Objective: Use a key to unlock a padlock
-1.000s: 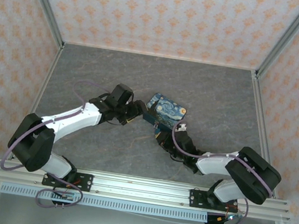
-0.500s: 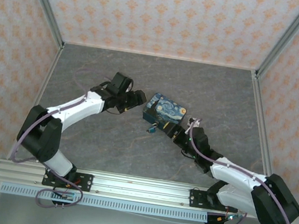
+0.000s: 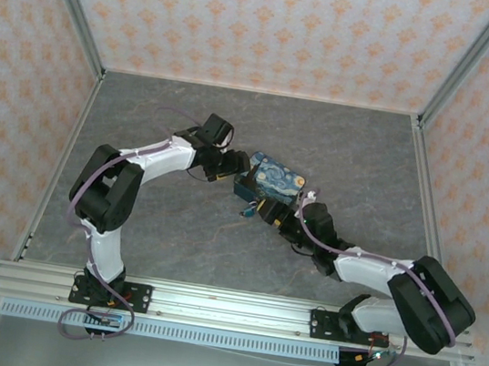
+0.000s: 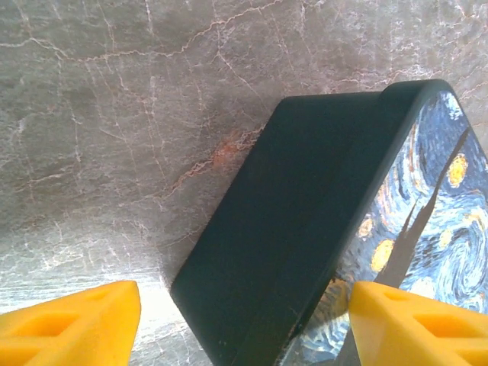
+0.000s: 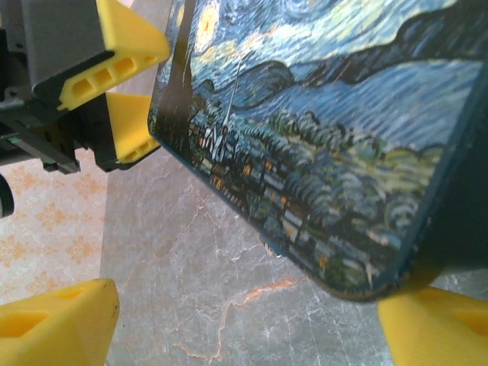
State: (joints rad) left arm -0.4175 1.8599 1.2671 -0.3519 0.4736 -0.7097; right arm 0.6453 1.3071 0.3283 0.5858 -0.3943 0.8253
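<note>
On grey table (image 3: pixel 359 154), starry-printed teal-sided box (image 3: pixel 274 179)

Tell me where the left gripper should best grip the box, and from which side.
Probably its left end, approached from the left: the box is a flat block, and the left gripper has open fingers either side of that dark teal edge.

The box (image 3: pixel 273 178) lies flat near the middle of the table (image 3: pixel 370 146), slightly toward the far edge. The left gripper (image 3: pixel 235 167) stands at its left end, one corner between the fingers. The right gripper (image 3: pixel 270 212) is at its near side. The key (image 3: pixel 248 209) is before the near-left corner (just left of the right gripper).
</note>
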